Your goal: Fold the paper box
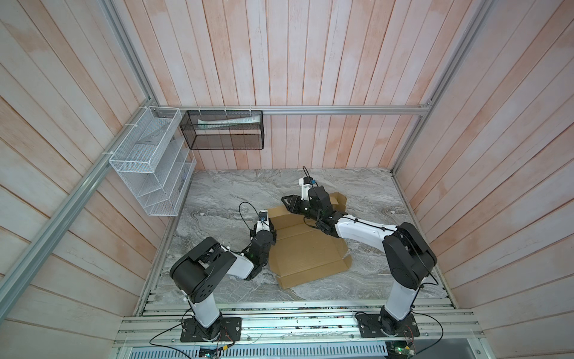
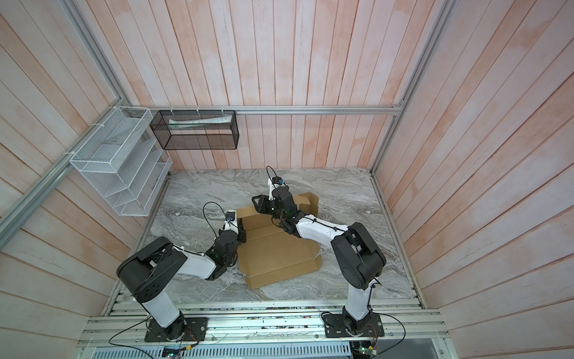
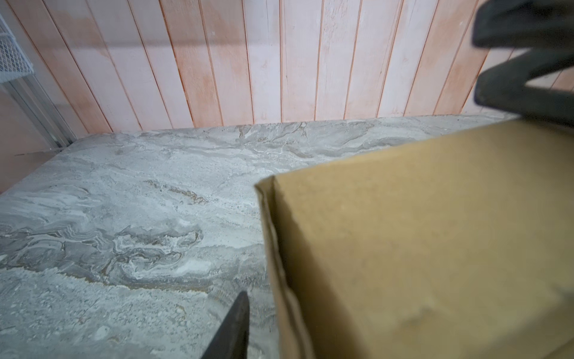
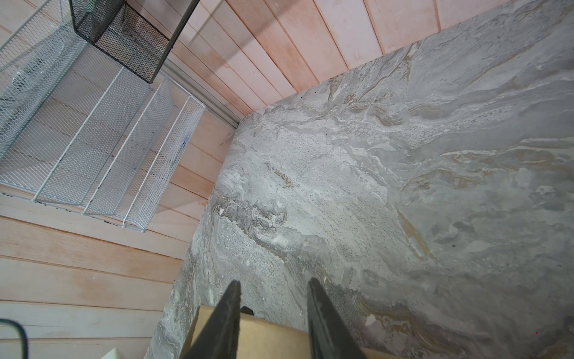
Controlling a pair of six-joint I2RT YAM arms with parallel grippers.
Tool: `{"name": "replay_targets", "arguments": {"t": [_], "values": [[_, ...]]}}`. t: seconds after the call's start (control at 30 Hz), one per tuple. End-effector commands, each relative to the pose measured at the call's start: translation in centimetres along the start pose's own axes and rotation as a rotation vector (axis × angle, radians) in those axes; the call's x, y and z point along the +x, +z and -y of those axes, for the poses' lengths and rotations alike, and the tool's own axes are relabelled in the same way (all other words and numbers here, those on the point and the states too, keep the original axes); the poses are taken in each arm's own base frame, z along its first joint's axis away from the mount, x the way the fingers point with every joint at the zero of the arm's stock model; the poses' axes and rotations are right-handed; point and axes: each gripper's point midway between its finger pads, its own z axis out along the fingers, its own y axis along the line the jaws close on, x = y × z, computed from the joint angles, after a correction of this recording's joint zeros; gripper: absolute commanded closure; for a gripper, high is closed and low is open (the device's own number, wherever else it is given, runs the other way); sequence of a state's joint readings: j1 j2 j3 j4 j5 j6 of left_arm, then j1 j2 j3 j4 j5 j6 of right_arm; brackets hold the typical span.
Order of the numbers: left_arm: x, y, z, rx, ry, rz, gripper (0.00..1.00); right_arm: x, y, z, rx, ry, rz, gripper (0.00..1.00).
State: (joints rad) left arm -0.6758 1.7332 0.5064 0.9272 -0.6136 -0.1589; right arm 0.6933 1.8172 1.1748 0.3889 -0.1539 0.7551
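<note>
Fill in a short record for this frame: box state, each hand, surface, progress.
box: the paper box lies open, mostly flat, far end appears lifted
surface: marble table
left hand: left hand at the box's left edge; one finger outside the cardboard, the other hidden, so state unclear
right hand: right hand open over the box's far edge, nothing between its fingers
progress: fold not finished

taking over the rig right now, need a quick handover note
Left gripper: looks open, at the box left edge; the one visible finger stands clear of the raised left flap.
Right gripper: open, holding nothing, over the box's far edge.
Box: middle of the table, mostly flat; far-right flap tilted up.
Done: only some flaps lifted.
To do: raise the walls, tuck the tabs, close the lid.
</note>
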Motion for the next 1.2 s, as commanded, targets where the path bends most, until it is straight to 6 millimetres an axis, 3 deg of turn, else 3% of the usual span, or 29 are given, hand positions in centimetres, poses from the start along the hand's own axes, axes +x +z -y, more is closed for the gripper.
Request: {"name": "replay_targets", "arguments": {"t": [0.0,0.2,0.47,0.8,1.17], "values": [[0.2,0.1,-0.1,-0.026,-0.051,-0.055,0.63,2.4,0.4,2.1,0.069,0.008,-0.061,0.63],[1.3,0.0,-0.6,-0.055,-0.068,-0.102,0.64,2.0,0.7,1.8,0.074,-0.009,-0.064,0.63],[2.1,0.8,-1.0,-0.109,-0.041,-0.123,0.8,2.2,0.6,2.3,0.092,-0.011,-0.065,0.63],[0.4,1.1,-1.0,-0.128,-0.006,-0.083,1.0,2.0,0.3,2.4,0.1,-0.005,-0.059,0.63],[-1.2,0.9,-0.2,-0.071,0.044,-0.011,1.0,-0.2,-1.0,0.6,0.088,-0.052,-0.014,0.63]]}}
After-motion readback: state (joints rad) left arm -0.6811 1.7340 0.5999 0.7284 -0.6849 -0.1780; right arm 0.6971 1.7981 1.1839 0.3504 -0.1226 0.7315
